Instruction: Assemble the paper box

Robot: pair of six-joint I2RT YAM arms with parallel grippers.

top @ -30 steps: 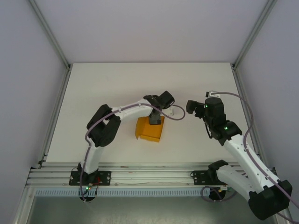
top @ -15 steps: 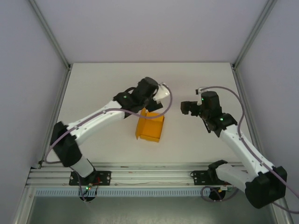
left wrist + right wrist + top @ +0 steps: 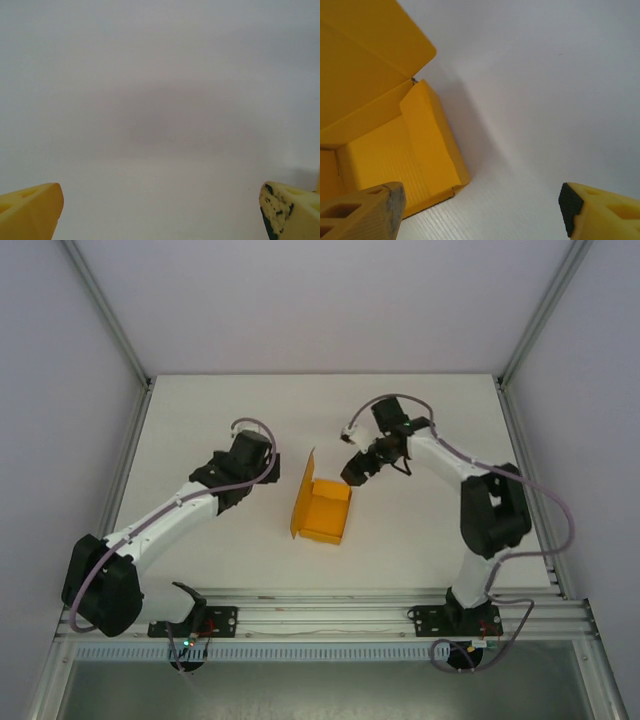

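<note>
Paper box sits mid-table, open, lid flap standing on its left side. We read right gripper as nearer: spread, hovering just off the far right corner. Left gripper spread too, off to the left.

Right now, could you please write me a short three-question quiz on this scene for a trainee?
1. True or false: the box has its lid shut.
2. Which is nearer the box? A: left tool. B: right tool.
3. Fill in: both tools are ___ and hold nothing.
Key: 1 false, the lid stands open; 2 B; 3 open.
</note>
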